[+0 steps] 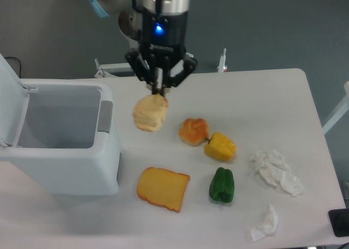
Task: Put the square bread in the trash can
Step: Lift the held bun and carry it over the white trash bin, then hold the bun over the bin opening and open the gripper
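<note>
The bin [60, 145] sits at the left end of the bench [262, 91], its lid [8, 99] flipped up and back on the far left side, the mouth wide open. What shows of the inside is bare pale wall; the bottom is out of sight from here. A grey tab [105, 116] sits on the side facing the food.

The arm comes down from the top, wrist tilted, a blue light glowing on it. The tool [158, 92] points down at a slant with its fingers pinched on the top of the bread [150, 113] — the pale lump hangs below them, off the bench, between the bin and the other food, closer to the bin's right wall than to the bun.

To the right lie the bun [193, 131] and, touching it, a yellow pepper [221, 146]. A green pepper [222, 184] lies nearer the front, with the toast [162, 188] to its left, just beside the bin's front corner. Crumpled tissues [276, 172] lie toward the right edge — one smaller wad [265, 224] close to the front edge. The stretch of bench between bread and bin holds only the bread's shadow.
</note>
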